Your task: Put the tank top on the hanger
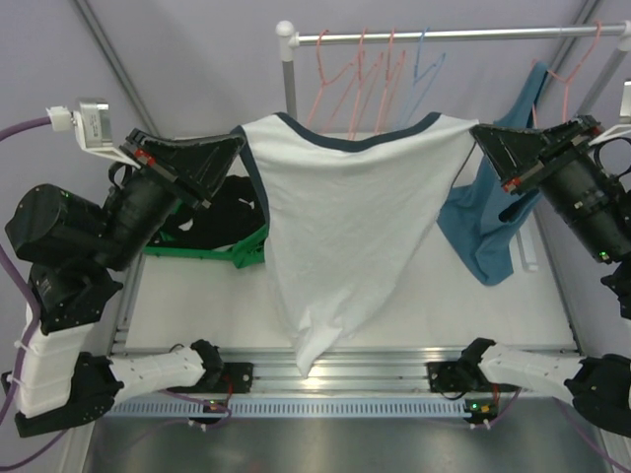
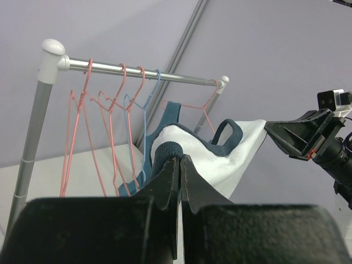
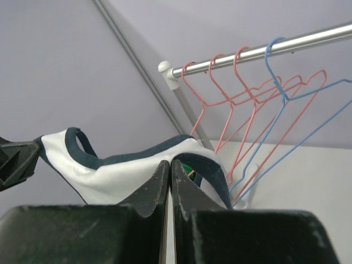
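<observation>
- A white table (image 1: 197, 315) with a metal frame is carrying the scene, both arms bolted at its near edge.
- A white sleeveless tank top with dark navy trim (image 1: 345, 217) is hanging stretched between the two arms above the table, its neckline up and its hem drooping toward the near edge.
- A silver metal clothes rail (image 1: 463, 34) is standing at the back of the table, just behind the tank top.
- A teal-blue tank top (image 1: 493, 232) is dangling from the rail's right end.
- Black garments (image 1: 222, 207) are lying in a green tray (image 1: 197, 252) at the left.
- The left claw (image 1: 240, 140) is clenching the tank top's left shoulder strap, fingers pressed together on the navy trim.
- The right claw (image 1: 479, 133) is pinching the opposite strap.
- Pink wire hangers (image 1: 362, 69) are hanging in a row on the rail.
- A thin light-blue wire hanger (image 3: 274, 70) is hanging among them, bare, with the tank top not yet on it.
</observation>
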